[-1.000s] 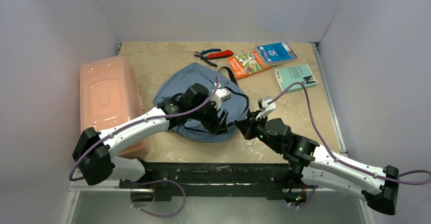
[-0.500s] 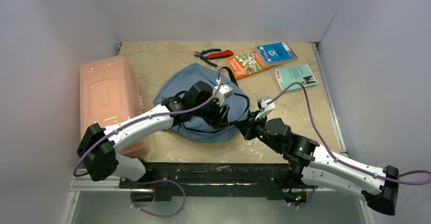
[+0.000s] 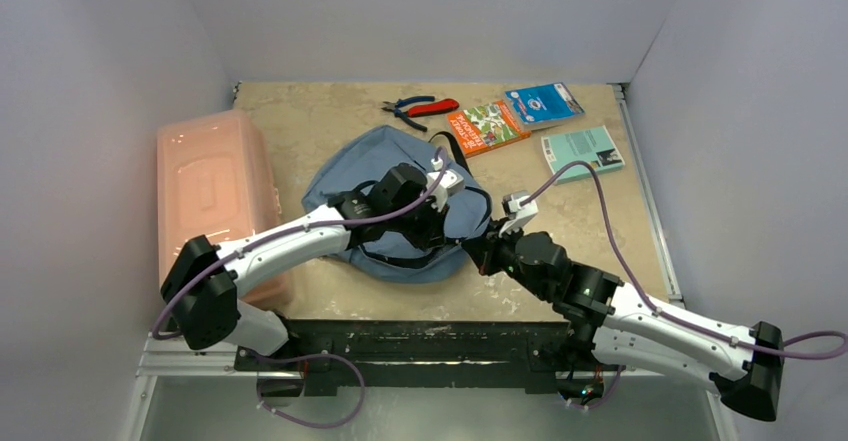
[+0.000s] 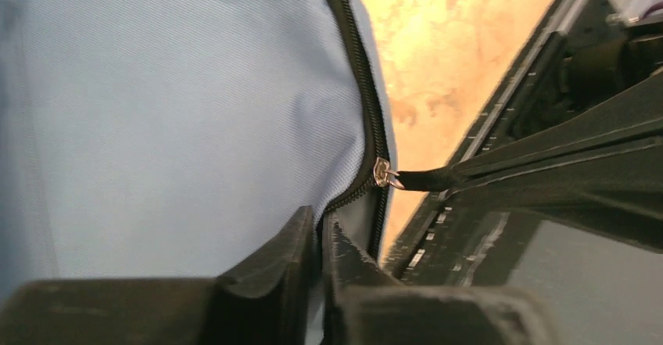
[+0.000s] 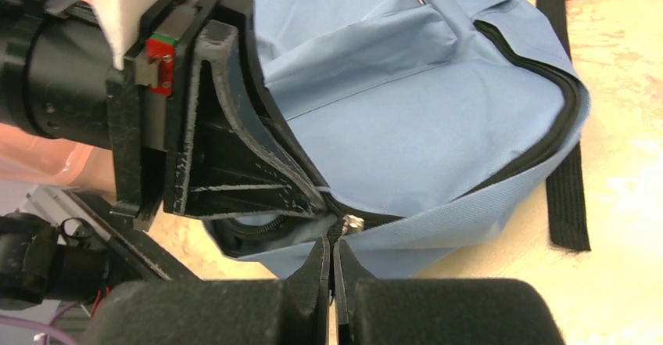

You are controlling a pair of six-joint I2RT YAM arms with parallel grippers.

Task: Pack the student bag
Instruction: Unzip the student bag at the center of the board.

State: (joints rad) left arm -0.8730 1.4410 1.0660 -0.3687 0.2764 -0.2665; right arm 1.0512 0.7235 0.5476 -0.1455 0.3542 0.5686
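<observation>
The student bag (image 3: 385, 156), a grey-blue backpack, lies flat in the middle of the table. My left gripper (image 3: 432, 233) sits at its near right edge. In the left wrist view its jaws (image 4: 320, 231) are pinched on the bag's fabric (image 4: 180, 110) beside the dark zip. The zip slider (image 4: 381, 174) lies just beyond, its black pull tab (image 4: 426, 179) stretched to the right. My right gripper (image 5: 333, 251) is shut on that pull tab, with the slider (image 5: 353, 222) right at its tips. The right gripper (image 3: 478, 251) almost touches the left one. A short stretch of zip gapes open behind the slider.
A translucent pink box (image 3: 210, 196) stands left of the bag. Along the back lie pliers (image 3: 420, 108), an orange book (image 3: 487, 126), a blue packet (image 3: 543, 103) and a teal booklet (image 3: 582, 151). A black strap (image 5: 564, 204) trails from the bag's right side.
My left gripper has closed on the fabric by the zip. The right gripper stays shut and has barely moved.
</observation>
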